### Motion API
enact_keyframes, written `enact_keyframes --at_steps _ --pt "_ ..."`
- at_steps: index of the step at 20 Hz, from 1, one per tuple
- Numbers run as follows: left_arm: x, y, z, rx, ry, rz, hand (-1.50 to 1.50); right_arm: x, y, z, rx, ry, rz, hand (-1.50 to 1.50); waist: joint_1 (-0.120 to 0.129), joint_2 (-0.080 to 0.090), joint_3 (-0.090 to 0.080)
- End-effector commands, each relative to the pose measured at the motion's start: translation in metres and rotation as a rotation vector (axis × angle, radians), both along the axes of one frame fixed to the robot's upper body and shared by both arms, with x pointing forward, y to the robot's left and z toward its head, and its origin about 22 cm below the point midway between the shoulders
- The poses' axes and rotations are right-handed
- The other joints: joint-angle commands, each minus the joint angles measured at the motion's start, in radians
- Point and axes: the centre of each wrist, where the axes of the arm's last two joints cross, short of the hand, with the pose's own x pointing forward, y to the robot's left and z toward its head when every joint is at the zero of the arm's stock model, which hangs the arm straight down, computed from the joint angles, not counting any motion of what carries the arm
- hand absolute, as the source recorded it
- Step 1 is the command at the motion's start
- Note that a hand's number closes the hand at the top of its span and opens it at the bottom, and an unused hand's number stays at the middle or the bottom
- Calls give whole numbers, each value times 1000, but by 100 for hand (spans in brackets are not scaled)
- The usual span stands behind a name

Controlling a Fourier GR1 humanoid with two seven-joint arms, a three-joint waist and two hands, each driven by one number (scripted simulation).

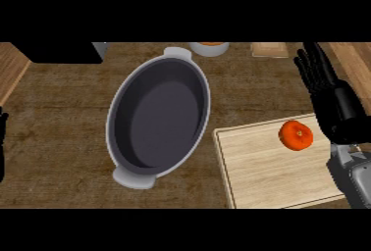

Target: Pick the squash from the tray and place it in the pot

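Where the squash (296, 135) lies, on the far right part of the tray (268, 171), it sits just to the left of the right robot hand (337, 110), level with the heel of its palm; I cannot tell whether the two touch. The squash is round and orange (with a darker dimple on top). The right robot hand is open and holds nothing, its fingers (313, 66) straight and pointing away from the robot, past the tray's far edge. The tray is a pale wooden board on the table (65, 127). Further left of that hand stands the pot (123, 132), a long grey oval with a handle at each end, its rim near the tray's far left corner. Beyond the pot are a white bowl (210, 49) and, left of the fingertips, a wooden block (270, 49). The left robot hand (2, 147) shows only as a dark sliver at the left edge, well apart from the pot; whether it is open or closed cannot be told.
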Motion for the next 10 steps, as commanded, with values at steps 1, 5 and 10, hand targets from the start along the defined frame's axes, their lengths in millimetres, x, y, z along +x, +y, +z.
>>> enact_keyframes --at_steps 1,5,10 --pt "-3 0 -6 2 27 -21 0 -10 2 -12 37 81 -175 150 -17 19 11" --pt "-18 6 -19 11 137 -12 0 -44 -78 -85 152 416 -751 150 -133 18 10" --pt "-25 -6 -28 -47 220 -82 0 -88 -155 -101 -479 257 -1130 -150 -137 20 -1"
